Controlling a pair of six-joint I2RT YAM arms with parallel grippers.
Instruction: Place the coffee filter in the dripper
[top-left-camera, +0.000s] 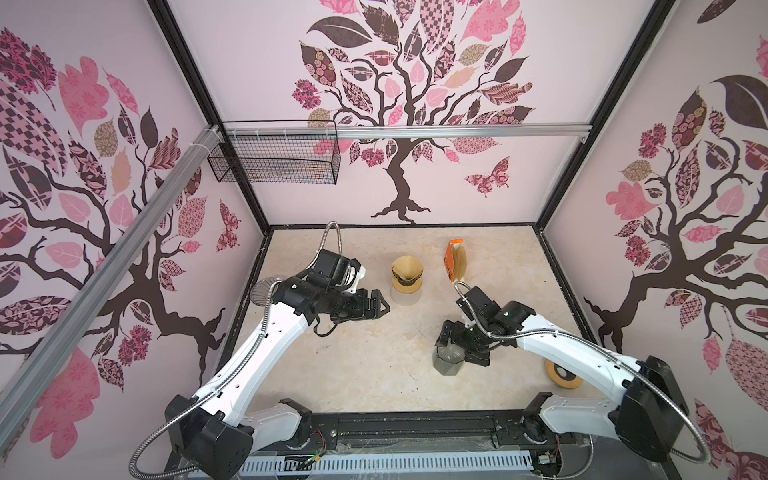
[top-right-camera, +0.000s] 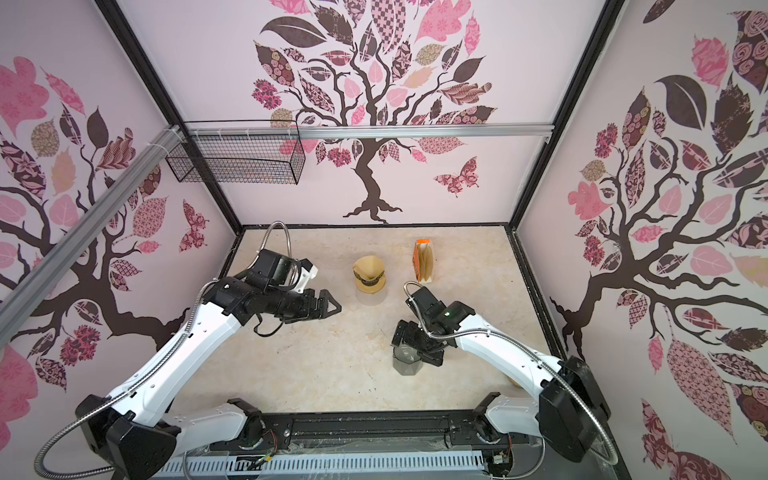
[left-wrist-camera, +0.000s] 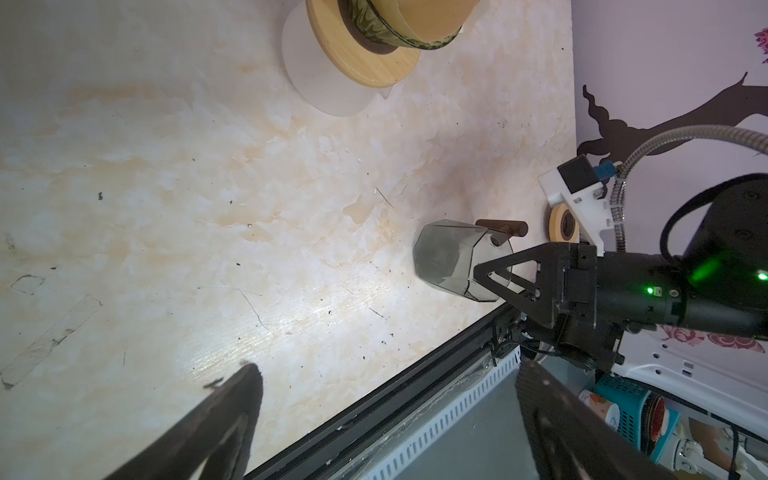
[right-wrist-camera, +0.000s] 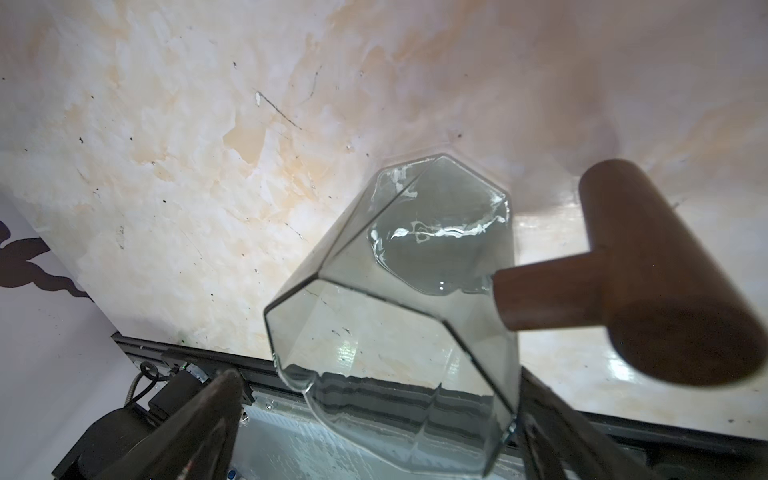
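The filter (top-left-camera: 405, 264) looks already seated in the dripper (top-left-camera: 415, 276) near the scuffed marble table's (top-left-camera: 353, 365) back edge, so the left gripper (top-left-camera: 382, 305) and right gripper (top-left-camera: 457, 351), jaws apart, should draw clear gently, the right minding the jug (top-left-camera: 447, 363) it straddles toward the front edge, within tree-papered walls (top-left-camera: 311, 199).

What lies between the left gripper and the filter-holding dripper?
Only bare marble-patterned tabletop, seen in both top views, separates the open left gripper from the wooden-collared dripper.
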